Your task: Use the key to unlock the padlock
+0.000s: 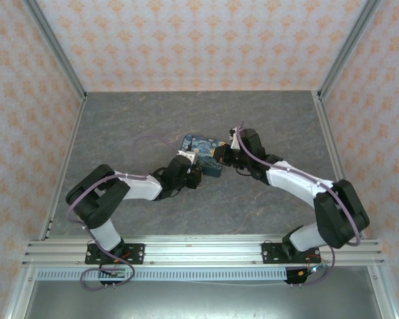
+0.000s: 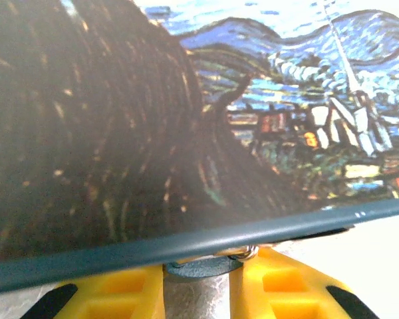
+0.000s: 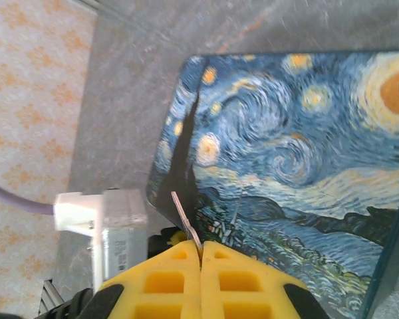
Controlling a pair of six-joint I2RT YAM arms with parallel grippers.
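Between the yellow fingers [image 2: 120, 296] of the left end effector [image 2: 197, 276], which are narrowed to a small gap, sits the tiny teal padlock [image 2: 203, 267]. It is gripped on both sides, just under the rim of the starry-night tin [image 2: 266, 133]. The right end effector [image 3: 201, 251] is fully closed, pinching a thin silver key [image 3: 185, 218] that juts over the tin's near corner. Beyond lie the grey desk [image 1: 133, 126] and the patterned wall [image 1: 199, 40].

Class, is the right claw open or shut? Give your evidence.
Shut. On the right claw the yellow fingers meet with no gap, pinching the key, a thin silver strip.
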